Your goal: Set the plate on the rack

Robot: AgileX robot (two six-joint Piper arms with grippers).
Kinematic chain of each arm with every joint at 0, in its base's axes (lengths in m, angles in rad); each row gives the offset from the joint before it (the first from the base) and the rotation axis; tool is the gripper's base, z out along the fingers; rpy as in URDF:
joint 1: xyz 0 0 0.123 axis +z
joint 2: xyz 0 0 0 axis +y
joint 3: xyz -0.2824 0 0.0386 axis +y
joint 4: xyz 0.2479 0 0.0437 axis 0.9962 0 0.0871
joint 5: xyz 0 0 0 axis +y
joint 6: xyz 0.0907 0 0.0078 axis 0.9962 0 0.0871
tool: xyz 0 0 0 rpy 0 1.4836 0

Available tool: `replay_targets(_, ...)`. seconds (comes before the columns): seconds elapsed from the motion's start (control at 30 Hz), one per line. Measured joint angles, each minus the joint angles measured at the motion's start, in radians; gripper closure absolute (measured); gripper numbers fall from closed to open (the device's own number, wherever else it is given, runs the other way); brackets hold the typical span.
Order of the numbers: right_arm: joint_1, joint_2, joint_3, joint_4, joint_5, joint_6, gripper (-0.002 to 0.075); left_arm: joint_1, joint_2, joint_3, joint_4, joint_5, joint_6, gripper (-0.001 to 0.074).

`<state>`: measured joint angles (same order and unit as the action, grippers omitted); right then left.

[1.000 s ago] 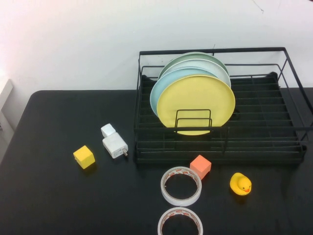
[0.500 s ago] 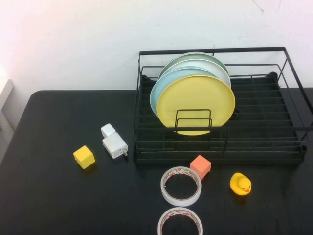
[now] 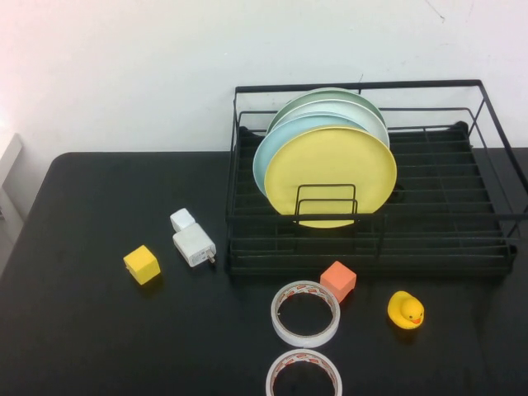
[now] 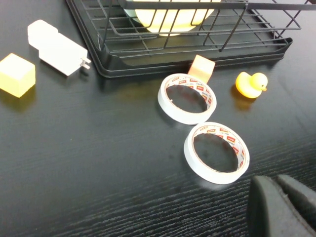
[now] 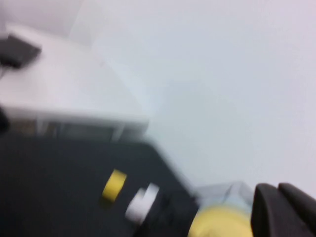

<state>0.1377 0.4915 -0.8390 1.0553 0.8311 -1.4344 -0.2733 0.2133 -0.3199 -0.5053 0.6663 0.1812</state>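
The yellow plate stands upright in the black wire rack, at the front of a row with a light blue plate and a pale green plate behind it. Neither arm shows in the high view. In the left wrist view my left gripper is shut and empty, well above the table near two tape rolls, with the rack and the plate ahead. In the blurred right wrist view my right gripper is shut and empty, raised, with the plate below.
In front of the rack lie two tape rolls, an orange cube and a yellow duck. To its left are a white charger, a small white block and a yellow cube.
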Motion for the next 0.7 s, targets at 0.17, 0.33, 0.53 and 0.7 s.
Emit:
replay_targets(0.17, 0.000, -0.016, 0.019, -0.306, 0.085, 0.355, 0.0726, 0.000, 0.000, 0.000, -0.002, 0.000, 0.000, 0.0736)
replay_targets(0.33, 0.000, -0.076, 0.021, -0.431, 0.086, 0.461, 0.0726, 0.000, 0.000, 0.000, -0.002, 0.000, 0.000, 0.0736)
replay_targets(0.53, 0.000, -0.178, 0.021, -0.517, 0.059, 0.512, 0.0726, 0.000, 0.000, 0.000, -0.002, 0.000, 0.000, 0.0736)
replay_targets(0.7, 0.000, -0.230, 0.058, -0.543, 0.021, 0.545, 0.0726, 0.000, 0.000, 0.000, -0.002, 0.000, 0.000, 0.0736)
